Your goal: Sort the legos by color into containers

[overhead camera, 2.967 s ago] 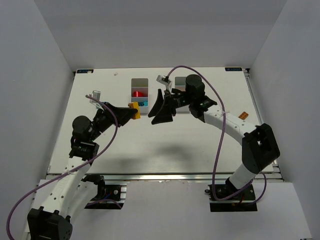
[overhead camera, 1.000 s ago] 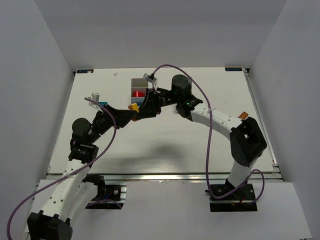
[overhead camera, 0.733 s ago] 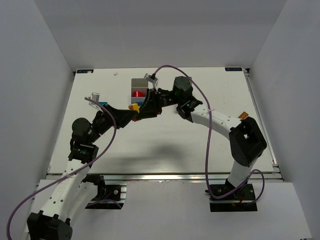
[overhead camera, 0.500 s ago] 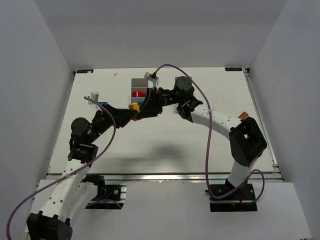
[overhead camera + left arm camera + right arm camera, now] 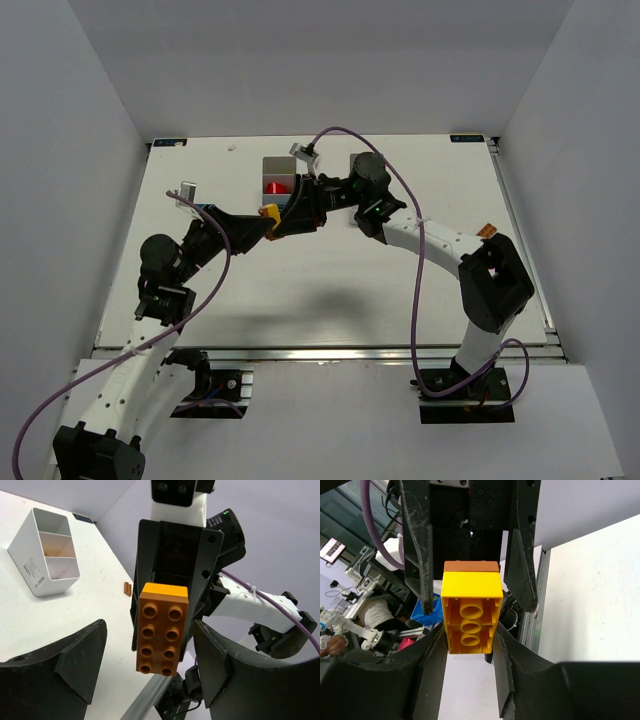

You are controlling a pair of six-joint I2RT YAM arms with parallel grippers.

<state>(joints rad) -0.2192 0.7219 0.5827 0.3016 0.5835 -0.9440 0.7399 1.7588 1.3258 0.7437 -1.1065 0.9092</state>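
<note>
The left pincer (image 5: 150, 625) stands apart, its fingers flanking but not touching an orange brick (image 5: 162, 605). That brick is stacked on a yellow brick (image 5: 470, 600), and the right pincer (image 5: 468, 630) clamps the pair above the worktop (image 5: 330, 280). A bin (image 5: 279, 162) holds a red piece (image 5: 277, 186). A small orange piece (image 5: 487, 231) lies loose far right, so sorting looks unfinished.
</note>
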